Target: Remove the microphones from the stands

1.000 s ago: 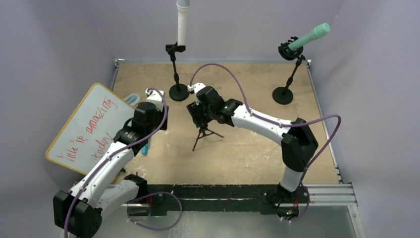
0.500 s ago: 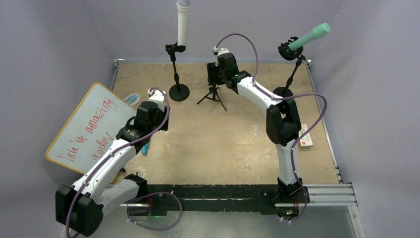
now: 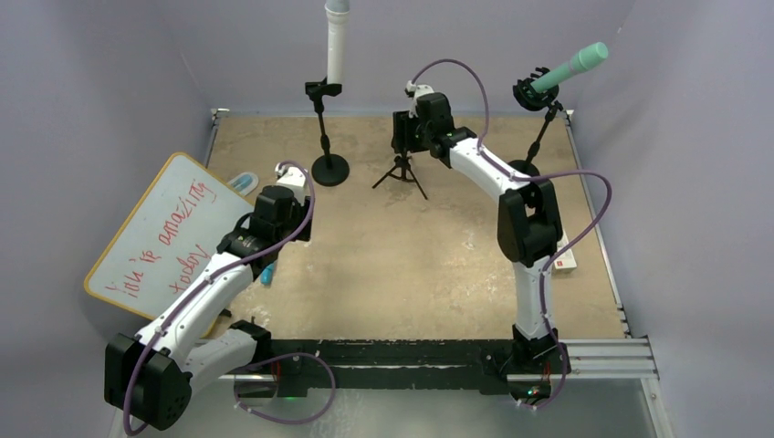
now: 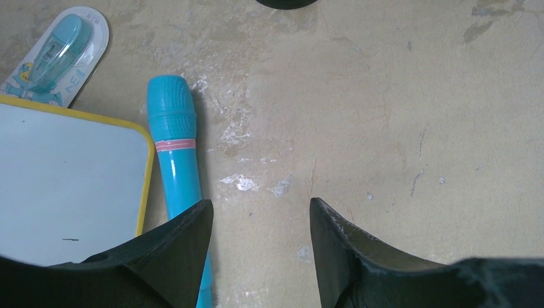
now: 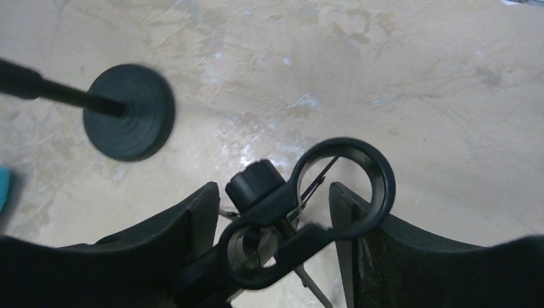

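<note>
A blue microphone (image 4: 176,154) lies flat on the table beside the whiteboard, also seen as the blue microphone (image 3: 267,272) in the top view. My left gripper (image 4: 260,202) hovers open just right of it, with only bare table between its fingers. At the back of the table my right gripper (image 5: 274,189) is partly open around the empty ring clip (image 5: 308,212) of a small black tripod stand (image 3: 400,173). A white microphone (image 3: 336,41) stands upright in a round-based stand (image 3: 326,119). A green microphone (image 3: 570,67) sits tilted in the far right stand (image 3: 537,146).
A yellow-edged whiteboard (image 3: 164,237) leans at the left, with a packaged correction tape (image 4: 54,54) above it. The round black base (image 5: 131,120) of the white microphone's stand is close to the left of my right gripper. A small white box (image 3: 566,258) lies near the right edge.
My right arm has carried the tripod stand from the table's middle to the back, between the two other stands. The left arm has barely moved.
</note>
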`<state>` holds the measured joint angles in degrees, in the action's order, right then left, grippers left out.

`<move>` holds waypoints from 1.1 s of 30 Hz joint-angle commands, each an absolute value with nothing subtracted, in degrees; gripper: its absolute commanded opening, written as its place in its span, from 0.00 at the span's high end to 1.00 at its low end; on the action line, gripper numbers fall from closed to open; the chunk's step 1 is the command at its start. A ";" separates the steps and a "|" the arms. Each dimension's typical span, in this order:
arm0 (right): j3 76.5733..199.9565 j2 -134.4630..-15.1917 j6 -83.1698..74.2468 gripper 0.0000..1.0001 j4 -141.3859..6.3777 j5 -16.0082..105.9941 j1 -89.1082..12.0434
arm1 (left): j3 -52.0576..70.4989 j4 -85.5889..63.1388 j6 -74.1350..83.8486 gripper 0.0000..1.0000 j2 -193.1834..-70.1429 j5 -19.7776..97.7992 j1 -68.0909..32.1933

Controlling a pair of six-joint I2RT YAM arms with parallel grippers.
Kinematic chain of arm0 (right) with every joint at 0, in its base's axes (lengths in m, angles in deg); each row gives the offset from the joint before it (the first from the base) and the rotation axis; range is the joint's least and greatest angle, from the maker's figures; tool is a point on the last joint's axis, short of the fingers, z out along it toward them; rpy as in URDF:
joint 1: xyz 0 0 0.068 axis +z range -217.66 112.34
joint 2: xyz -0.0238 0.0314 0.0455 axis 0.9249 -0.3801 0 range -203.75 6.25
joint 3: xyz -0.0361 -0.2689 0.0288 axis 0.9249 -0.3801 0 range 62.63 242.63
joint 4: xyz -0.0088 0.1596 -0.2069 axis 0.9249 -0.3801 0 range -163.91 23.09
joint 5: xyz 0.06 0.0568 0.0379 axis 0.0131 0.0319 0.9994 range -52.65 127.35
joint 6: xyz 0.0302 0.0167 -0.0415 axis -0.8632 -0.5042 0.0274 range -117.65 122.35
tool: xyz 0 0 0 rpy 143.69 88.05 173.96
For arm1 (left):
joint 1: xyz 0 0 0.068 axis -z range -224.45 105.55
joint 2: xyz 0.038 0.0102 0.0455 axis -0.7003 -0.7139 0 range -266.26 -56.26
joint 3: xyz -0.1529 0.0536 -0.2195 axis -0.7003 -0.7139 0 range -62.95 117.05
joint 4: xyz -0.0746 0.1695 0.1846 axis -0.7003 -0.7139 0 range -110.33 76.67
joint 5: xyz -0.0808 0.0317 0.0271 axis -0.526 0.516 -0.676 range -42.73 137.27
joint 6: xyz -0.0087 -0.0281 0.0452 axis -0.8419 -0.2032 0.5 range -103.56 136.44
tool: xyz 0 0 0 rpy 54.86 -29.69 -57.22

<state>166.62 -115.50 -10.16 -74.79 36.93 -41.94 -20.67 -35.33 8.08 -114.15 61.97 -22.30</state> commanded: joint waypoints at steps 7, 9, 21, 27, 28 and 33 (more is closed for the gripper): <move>164.98 -110.38 -6.96 0.56 -77.53 43.18 -41.13 | -19.88 -34.86 7.56 0.45 -112.11 61.40 -22.56; 163.63 -109.63 -6.82 0.58 -76.87 44.16 -41.20 | -19.88 -34.78 7.47 0.45 -112.06 61.42 -22.56; 157.88 -102.09 -4.28 0.34 -75.66 40.35 -41.18 | -19.53 -35.04 7.21 0.45 -113.40 61.06 -22.56; 156.61 -97.59 -7.74 0.24 -75.14 32.28 -42.12 | -19.53 -35.14 6.95 0.46 -113.30 61.58 -22.56; 156.38 -96.77 -8.08 0.24 -75.01 33.09 -42.29 | -19.53 -35.13 6.90 0.46 -113.36 61.60 -22.59; 156.28 -95.30 -8.02 0.33 -75.03 37.24 -42.52 | -19.37 -35.34 6.94 0.46 -113.81 61.92 -22.56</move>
<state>155.93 -97.18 -7.08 -76.08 35.83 -42.23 -20.67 -35.46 7.99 -113.53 61.42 -22.30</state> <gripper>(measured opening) 0.712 0.546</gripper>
